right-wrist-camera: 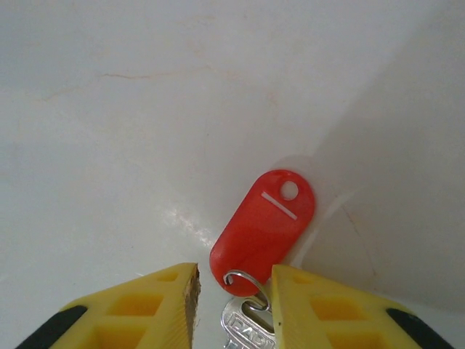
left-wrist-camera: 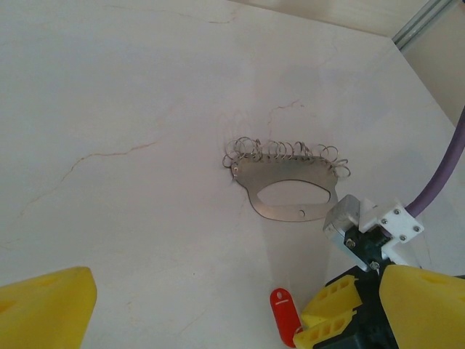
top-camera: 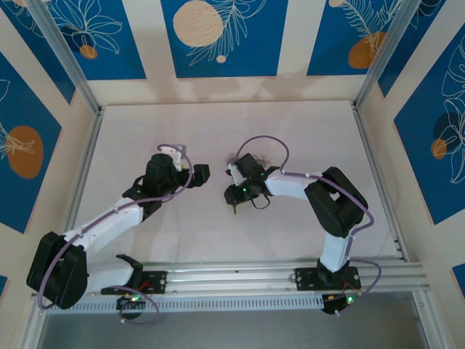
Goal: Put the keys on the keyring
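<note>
Right wrist view, lower centre: the key (right-wrist-camera: 263,224) has its long axis running up-right, away from the right gripper (right-wrist-camera: 234,282), whose part-open fingers flank its blade end without visibly pinching

Left wrist view: the keyring (left-wrist-camera: 280,172) lies mid-frame above the key, nearer the right arm

The left gripper (left-wrist-camera: 236,291) gapes wide, empty

The stamped letters can't be made out

The key (right-wrist-camera: 261,233) has its silver blade cut off by the bottom edge between the right fingers (right-wrist-camera: 330,309).
</note>
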Robot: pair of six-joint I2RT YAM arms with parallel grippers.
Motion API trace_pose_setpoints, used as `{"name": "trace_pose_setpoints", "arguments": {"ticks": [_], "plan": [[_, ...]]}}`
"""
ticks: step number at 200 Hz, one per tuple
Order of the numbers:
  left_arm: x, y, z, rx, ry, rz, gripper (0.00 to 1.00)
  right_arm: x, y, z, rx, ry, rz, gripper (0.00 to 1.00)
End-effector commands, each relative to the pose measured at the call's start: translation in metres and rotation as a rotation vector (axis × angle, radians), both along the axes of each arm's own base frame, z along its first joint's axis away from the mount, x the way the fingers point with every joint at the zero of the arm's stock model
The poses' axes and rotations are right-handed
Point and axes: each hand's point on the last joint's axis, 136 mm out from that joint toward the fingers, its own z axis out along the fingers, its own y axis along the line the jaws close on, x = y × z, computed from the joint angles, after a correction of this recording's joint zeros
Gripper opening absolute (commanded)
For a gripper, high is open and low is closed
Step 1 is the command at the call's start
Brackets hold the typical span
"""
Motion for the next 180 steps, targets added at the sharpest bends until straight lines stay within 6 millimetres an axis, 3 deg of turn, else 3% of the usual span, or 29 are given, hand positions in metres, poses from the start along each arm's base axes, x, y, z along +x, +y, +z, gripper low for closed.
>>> {"name": "trace_pose_setpoints", "arguments": {"ticks": [1, 97, 180], "plan": [[0.004, -0.006, 0.014, -0.027, -0.030, -0.006, 1.00, -0.007, 0.007, 0.001, 0.021, 0.017, 0.035, 0.30], [0.004, -0.006, 0.012, -0.025, -0.028, -0.005, 1.00, -0.014, -0.001, 0.001, 0.015, 0.020, 0.026, 0.21], [0.004, -0.006, 0.014, -0.031, -0.029, -0.007, 1.00, -0.009, -0.005, 0.007, 0.020, 0.003, 0.008, 0.22]]}}
